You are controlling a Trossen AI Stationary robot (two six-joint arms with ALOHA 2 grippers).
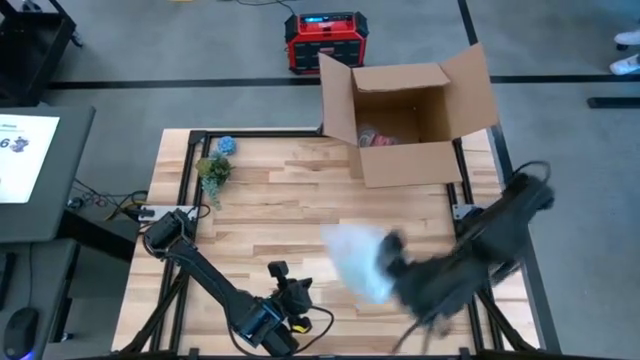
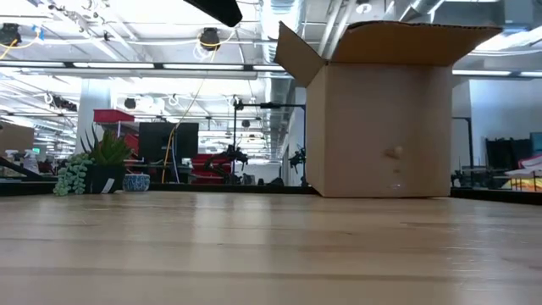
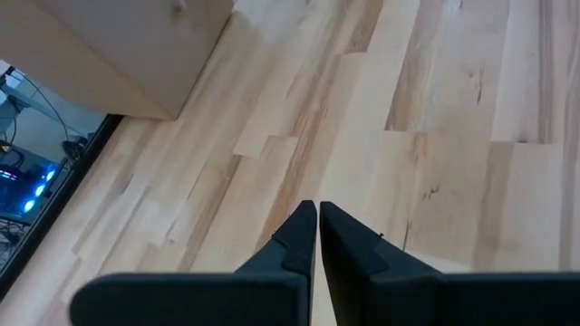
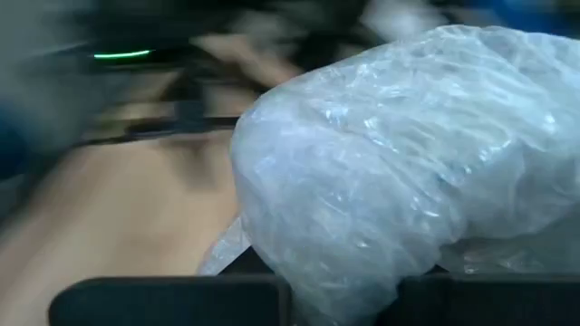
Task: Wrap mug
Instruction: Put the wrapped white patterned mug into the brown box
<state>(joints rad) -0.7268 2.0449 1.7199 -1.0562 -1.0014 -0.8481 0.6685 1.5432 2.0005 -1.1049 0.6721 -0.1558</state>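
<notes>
Plastic wrap bundle (image 4: 399, 172) sits in right gripper (image 1: 392, 262) (blurred); left gripper (image 3: 317, 217) closed.

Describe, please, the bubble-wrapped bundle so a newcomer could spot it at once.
Start at the open cardboard box on the table's far edge, then come toward the near edge. There the right gripper holds a bubble-wrap bundle, the only pale, crinkled, translucent thing on the wood.

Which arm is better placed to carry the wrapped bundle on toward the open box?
Right, probably. The right gripper holds the bubble-wrap bundle, on the cardboard box side. The left gripper sits shut and empty at the table's near edge.
</notes>
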